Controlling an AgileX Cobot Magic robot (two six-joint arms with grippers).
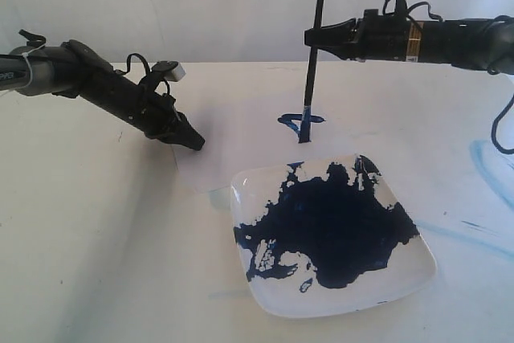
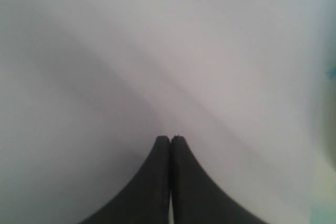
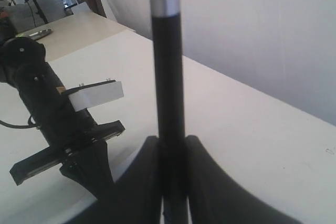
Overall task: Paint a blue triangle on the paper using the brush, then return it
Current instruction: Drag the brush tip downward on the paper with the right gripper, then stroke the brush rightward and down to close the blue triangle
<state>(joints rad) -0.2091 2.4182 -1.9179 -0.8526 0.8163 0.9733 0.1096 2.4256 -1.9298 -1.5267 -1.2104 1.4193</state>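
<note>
the right gripper (image 1: 315, 38) is seen clamped on the brush (image 1: 312, 78), its two dark fingers (image 3: 144, 182) pressed to either side of the black handle in the right wrist view. the brush is held nearly upright, with the silver band (image 3: 165, 6) well above the grip and the stained bristle end pointed down. in the exterior view the tip is set on the paper (image 1: 241, 138), right at the blue triangle (image 1: 295, 121), a small dark-blue outline partly covered by the brush shaft.

the triangle is found at about 12 o'clock from the white square plate (image 1: 277, 299), just past its far rim. the plate is largely covered by a dark-blue paint pool (image 1: 337, 230). pale blue smears (image 1: 488, 168) are spread over the table (image 1: 80, 247) at roughly 2 o'clock from the plate.

the left gripper (image 1: 195, 142) is placed at about 10 o'clock from the plate, angled down toward the pale surface. its jaws are pressed together with nothing between them, as shown in the left wrist view (image 2: 170, 140). whether its tip touches the surface cannot be told.
</note>
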